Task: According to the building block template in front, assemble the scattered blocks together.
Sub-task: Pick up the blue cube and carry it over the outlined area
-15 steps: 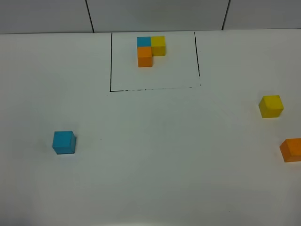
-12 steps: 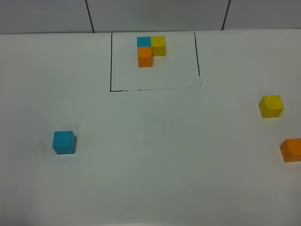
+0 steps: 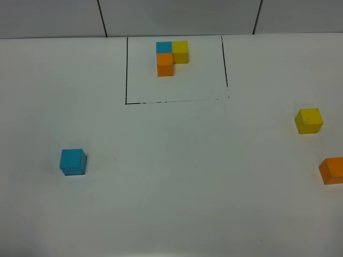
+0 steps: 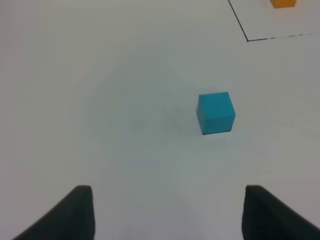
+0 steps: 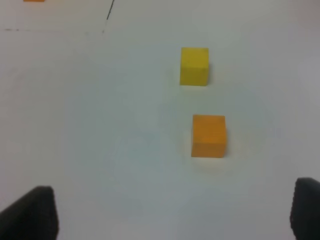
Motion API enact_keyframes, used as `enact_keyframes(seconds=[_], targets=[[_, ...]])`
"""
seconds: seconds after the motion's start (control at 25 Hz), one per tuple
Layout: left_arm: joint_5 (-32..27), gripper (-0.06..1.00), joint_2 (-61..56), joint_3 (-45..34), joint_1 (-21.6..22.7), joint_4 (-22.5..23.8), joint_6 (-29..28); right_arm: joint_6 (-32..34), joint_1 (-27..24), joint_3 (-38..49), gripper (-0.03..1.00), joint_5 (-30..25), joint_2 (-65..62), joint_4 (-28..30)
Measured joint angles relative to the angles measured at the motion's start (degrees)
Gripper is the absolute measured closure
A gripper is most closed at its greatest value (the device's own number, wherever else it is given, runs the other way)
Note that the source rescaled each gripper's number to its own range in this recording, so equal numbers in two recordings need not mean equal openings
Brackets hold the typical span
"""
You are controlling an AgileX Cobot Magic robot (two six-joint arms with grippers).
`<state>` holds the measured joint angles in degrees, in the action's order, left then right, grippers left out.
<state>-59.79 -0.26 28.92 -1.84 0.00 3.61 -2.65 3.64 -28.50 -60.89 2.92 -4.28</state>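
The template is a black-lined frame at the back middle holding a tight L of a blue cube, a yellow cube and an orange cube. The loose blue block lies at the left; it shows in the left wrist view, ahead of my part-open left gripper. The loose yellow block and orange block lie at the right; both show in the right wrist view, yellow and orange, ahead of my open right gripper. Neither gripper shows in the high view.
The white table reaches a grey panelled wall at the back. The template's frame corner and orange cube show in the left wrist view.
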Motion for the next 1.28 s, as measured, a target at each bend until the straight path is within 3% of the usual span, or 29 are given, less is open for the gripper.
enact_keyframes(seconds=[0.64, 0.76, 0.88, 1.0, 1.28], targets=[[1.4, 0.53, 0.3, 0.2, 0.0, 0.9, 0.0, 0.0, 0.0, 0.0, 0.13, 0.0, 0.0, 0.0], [6.5, 0.39, 2.4, 0.6, 0.0, 1.0, 0.0, 0.0, 0.0, 0.0, 0.15, 0.0, 0.0, 0.0], [11.6, 0.15, 8.5, 1.1, 0.0, 0.0, 0.0, 0.0, 0.0, 0.0, 0.16, 0.0, 0.0, 0.0], [14.4, -0.02, 18.1, 2.8, 0.0, -0.6, 0.0, 0.0, 0.0, 0.0, 0.18, 0.0, 0.0, 0.0], [15.5, -0.06, 45.2, 12.0, 0.0, -5.4, 0.0, 0.0, 0.0, 0.0, 0.21, 0.0, 0.0, 0.0]])
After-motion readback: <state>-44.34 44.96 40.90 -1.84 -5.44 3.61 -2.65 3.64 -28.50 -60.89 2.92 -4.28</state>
